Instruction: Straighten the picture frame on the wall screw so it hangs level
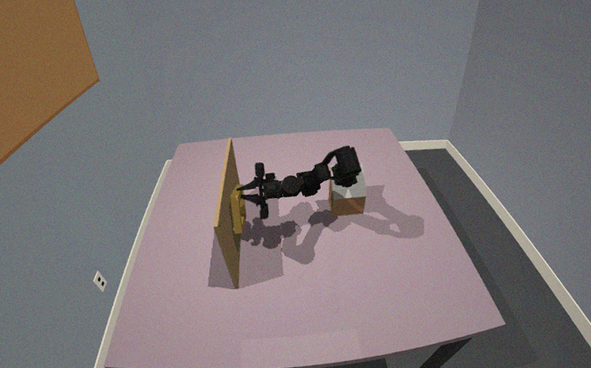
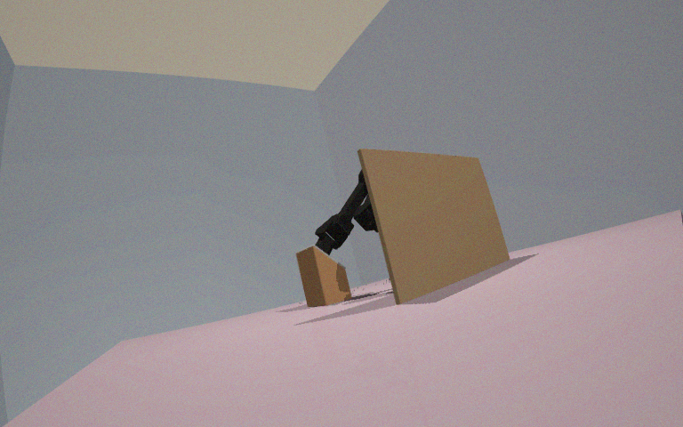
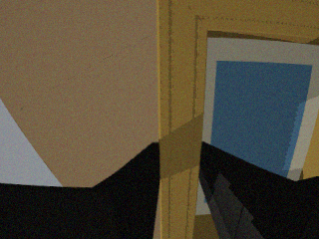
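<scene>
Beige, flat board (image 1: 229,205) (image 2: 434,226) (image 3: 80,85) backs the yellow, rectangular frame (image 1: 237,209) (image 3: 180,100), pinched by the black claw (image 1: 241,192) (image 3: 177,149)

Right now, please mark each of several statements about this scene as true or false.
1. The gripper is closed on the picture frame. True.
2. The picture inside the frame is red. False: the picture is blue.
3. The upright panel stands on the pink table. True.
4. In the exterior view, the picture frame is in plain sight. False: it cannot be seen there; the panel's back faces the camera.
</scene>
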### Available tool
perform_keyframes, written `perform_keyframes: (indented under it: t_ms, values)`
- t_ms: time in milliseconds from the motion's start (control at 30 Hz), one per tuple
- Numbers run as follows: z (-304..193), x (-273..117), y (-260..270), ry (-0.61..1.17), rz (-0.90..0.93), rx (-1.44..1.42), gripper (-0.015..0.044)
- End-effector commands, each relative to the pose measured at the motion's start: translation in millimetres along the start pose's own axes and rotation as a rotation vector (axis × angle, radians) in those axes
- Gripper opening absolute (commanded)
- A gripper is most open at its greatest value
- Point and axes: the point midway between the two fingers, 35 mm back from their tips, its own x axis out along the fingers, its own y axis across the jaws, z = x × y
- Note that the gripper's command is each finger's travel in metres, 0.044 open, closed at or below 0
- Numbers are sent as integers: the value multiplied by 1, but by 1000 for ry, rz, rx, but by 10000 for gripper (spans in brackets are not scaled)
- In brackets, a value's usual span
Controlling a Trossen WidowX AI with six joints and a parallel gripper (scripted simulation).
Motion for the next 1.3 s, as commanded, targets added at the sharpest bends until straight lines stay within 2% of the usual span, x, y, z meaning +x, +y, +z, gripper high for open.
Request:
perform_keyframes:
  t_ms: [0,1267]
  values:
    - [0,0,3,0,4,4,0]
    - [0,0,6,0,4,4,0]
